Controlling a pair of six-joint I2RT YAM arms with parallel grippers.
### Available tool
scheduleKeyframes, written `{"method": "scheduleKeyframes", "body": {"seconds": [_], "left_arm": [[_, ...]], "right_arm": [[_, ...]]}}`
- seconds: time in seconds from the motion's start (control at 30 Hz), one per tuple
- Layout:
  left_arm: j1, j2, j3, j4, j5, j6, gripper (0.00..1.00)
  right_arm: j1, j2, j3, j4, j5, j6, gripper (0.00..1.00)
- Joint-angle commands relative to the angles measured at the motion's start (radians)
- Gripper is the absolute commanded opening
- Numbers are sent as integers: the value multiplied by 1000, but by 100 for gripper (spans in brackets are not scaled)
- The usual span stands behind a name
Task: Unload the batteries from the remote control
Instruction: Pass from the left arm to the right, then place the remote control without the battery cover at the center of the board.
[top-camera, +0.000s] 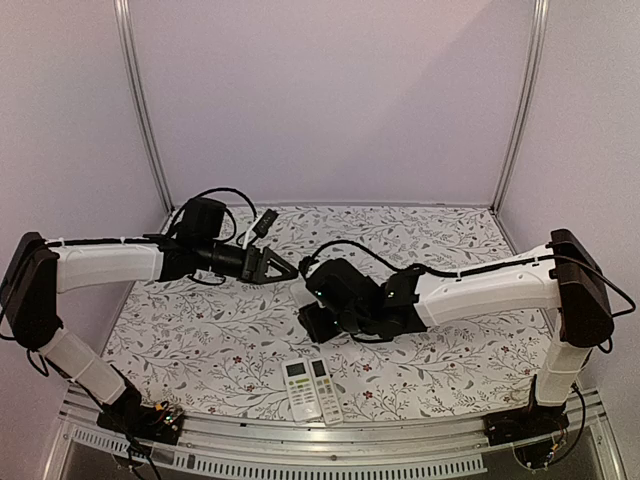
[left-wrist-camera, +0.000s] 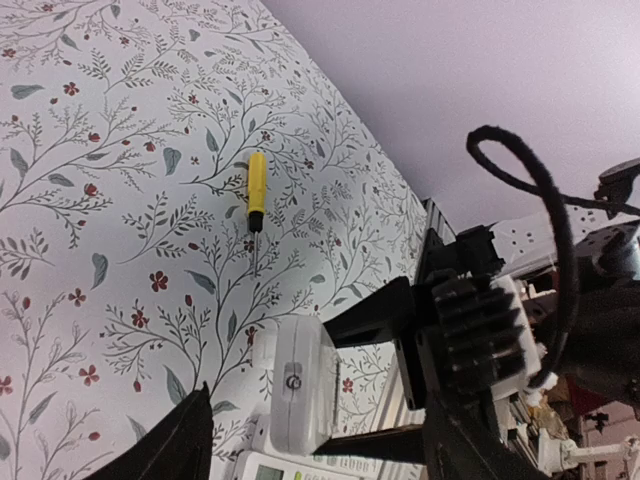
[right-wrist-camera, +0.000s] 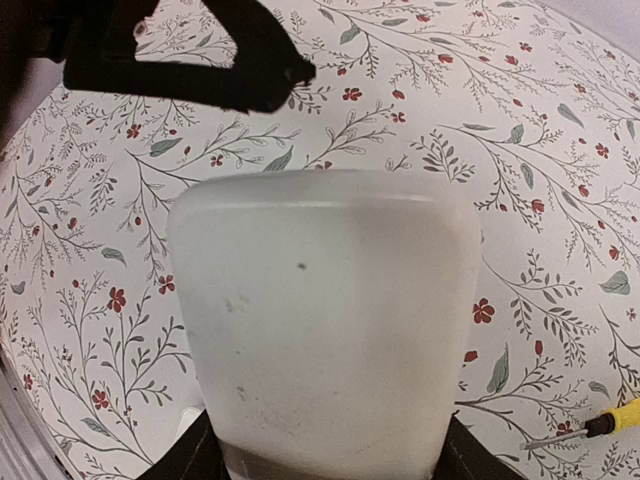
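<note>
My right gripper (top-camera: 318, 322) is shut on a white remote (right-wrist-camera: 320, 320), which fills the right wrist view. In the left wrist view that remote (left-wrist-camera: 300, 385) shows end-on between the right gripper's black fingers (left-wrist-camera: 380, 310), lifted above the table. My left gripper (top-camera: 285, 268) hovers open and empty just left of it, with one finger (left-wrist-camera: 175, 445) at the lower left of its own view. Its dark tip (right-wrist-camera: 270, 75) shows above the remote in the right wrist view. No batteries are in view.
Two more white remotes (top-camera: 298, 388) (top-camera: 325, 388) lie side by side near the table's front edge; one (left-wrist-camera: 285, 466) shows in the left wrist view. A yellow-handled screwdriver (left-wrist-camera: 256, 188) lies on the floral cloth, also in the right wrist view (right-wrist-camera: 610, 420).
</note>
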Motion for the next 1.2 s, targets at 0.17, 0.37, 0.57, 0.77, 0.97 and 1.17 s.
{"method": "scheduleKeyframes", "body": {"seconds": [0.17, 0.37, 0.57, 0.77, 0.97, 1.17], "left_arm": [[5, -212, -20, -30, -333, 74, 81], [49, -339, -54, -30, -472, 79, 85], [76, -384, -37, -107, -555, 100, 87], [90, -392, -31, -125, -567, 103, 88], [90, -377, -22, -139, -565, 105, 88], [89, -375, -20, -142, -560, 106, 88]], "right_arm": [[-36, -118, -112, -28, -4, 136, 48], [-101, -160, -140, -98, -60, 211, 47], [-158, -160, -135, -134, -113, 252, 47], [-187, -100, -69, -166, -135, 235, 47], [-214, -21, -10, -177, -188, 214, 47], [-223, 65, 67, -206, -200, 196, 47]]}}
